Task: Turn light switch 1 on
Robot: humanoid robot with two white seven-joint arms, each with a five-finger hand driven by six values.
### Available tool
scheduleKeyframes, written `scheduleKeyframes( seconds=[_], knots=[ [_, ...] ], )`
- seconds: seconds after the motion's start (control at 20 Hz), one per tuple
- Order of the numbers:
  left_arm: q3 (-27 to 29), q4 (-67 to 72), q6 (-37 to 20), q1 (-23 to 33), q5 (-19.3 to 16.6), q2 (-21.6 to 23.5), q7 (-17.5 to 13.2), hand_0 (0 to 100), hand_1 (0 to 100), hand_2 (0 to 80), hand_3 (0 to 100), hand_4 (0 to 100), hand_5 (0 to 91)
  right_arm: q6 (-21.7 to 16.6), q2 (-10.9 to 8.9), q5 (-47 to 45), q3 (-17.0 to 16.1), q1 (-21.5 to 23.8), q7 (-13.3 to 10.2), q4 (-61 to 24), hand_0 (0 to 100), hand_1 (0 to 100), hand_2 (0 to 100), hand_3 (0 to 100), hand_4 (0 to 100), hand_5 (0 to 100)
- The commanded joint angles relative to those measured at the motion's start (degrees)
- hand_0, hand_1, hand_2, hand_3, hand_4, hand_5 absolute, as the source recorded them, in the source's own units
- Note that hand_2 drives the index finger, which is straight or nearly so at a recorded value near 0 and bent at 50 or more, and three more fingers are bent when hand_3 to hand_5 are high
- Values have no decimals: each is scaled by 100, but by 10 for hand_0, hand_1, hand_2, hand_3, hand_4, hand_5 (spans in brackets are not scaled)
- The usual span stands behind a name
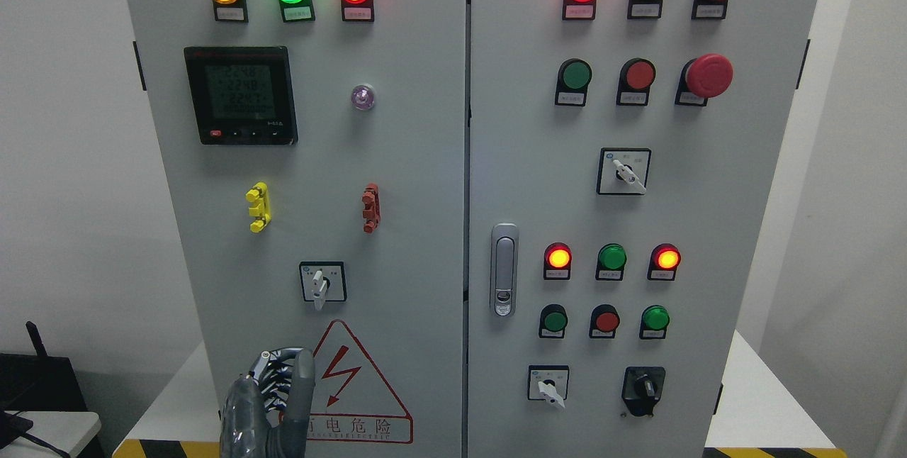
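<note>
My left hand (273, 401) sits nearest, at bottom edge left of centre, raised in front of the left cabinet door (312, 160). One finger (303, 387) stands straight up, the rest look curled in; nothing in its grip. Can't tell if the fingertip touches the door. It overlaps the left side of the red warning triangle (351, 383) with the lightning bolt.

Just above the fingertip: the white rotary switch (320, 284) on the left door, in its black-framed plate, handle pointing down. Taking that as the task switch; no number legible, so can't confirm which is switch 1. Hand is below it, not on it.

Further up same door: yellow clip (258, 207) and red clip (370, 208) side by side, well apart. Above them a black meter (241, 95) with a lit display, digits too blurred to read, and a small purple lamp (363, 97). Top row: yellow, green, red lamps, all lit.

Right door (638, 196): silver latch handle (504, 270) by the centre seam, red mushroom button (707, 76), rows of red and green lamps and buttons, two more white switches, one black knob (643, 388) at lower right.

White wall behind.
</note>
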Motion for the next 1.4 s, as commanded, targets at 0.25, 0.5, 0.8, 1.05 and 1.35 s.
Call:
scheduleKeyframes(
  seconds=[0.25, 0.5, 0.8, 1.05, 1.35],
  knots=[
    [-134, 5, 244, -244, 4, -75, 207, 180, 329, 468, 825, 860, 868, 4, 2, -140, 97, 3, -3, 0, 120, 389, 0, 0, 0, 0],
    [-134, 14, 244, -349, 39, -75, 207, 271, 304, 469, 825, 860, 869, 4, 2, -140, 97, 3, -3, 0, 120, 389, 0, 0, 0, 0],
    [-134, 14, 481, -393, 56, -84, 286, 314, 239, 469, 830, 861, 870, -4, 2, -140, 97, 3, -3, 0, 120, 389, 0, 0, 0, 0],
    [-134, 23, 692, -578, 92, -93, 286, 328, 258, 466, 827, 860, 870, -4, 2, -140, 97, -6, -3, 0, 120, 389, 0, 0, 0, 0],
    [-126, 32, 850, -780, 83, -119, 374, 291, 362, 457, 815, 856, 870, -4, 2, -140, 97, -6, -3, 0, 120, 389, 0, 0, 0, 0]
  ],
)
